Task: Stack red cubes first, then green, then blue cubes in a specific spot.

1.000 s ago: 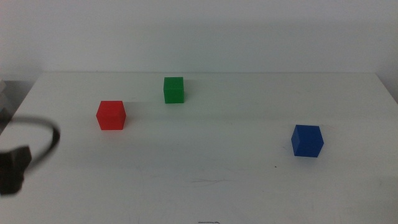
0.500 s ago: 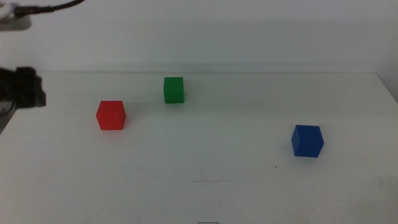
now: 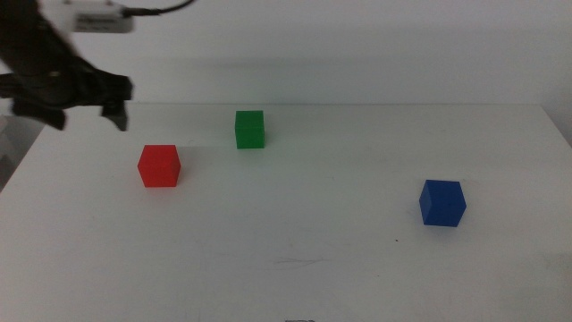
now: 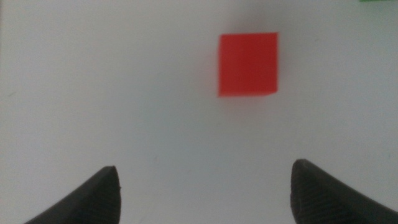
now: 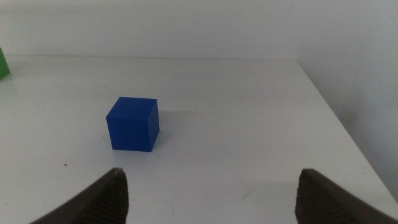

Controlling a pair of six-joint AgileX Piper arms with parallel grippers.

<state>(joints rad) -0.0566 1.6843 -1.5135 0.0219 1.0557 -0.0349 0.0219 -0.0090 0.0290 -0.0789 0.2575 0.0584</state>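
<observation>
The red cube rests on the white table at the left, and in the left wrist view the red cube lies ahead of the jaws. Hovering above the table, in front and left of it, my left gripper is open and empty. Farther back, near the middle, stands the green cube. At the right sits the blue cube. Out of the middle view, my right gripper waits open, with the blue cube a short way ahead of it.
The white tabletop carries only the three cubes. Its right edge runs well clear of the blue cube's side. A sliver of the green cube shows at the border of the right wrist view. A white wall stands behind the table.
My left arm has moved from the table's left front and swung back and inward, and now hovers in front and left of the red cube. The cubes have not moved.
</observation>
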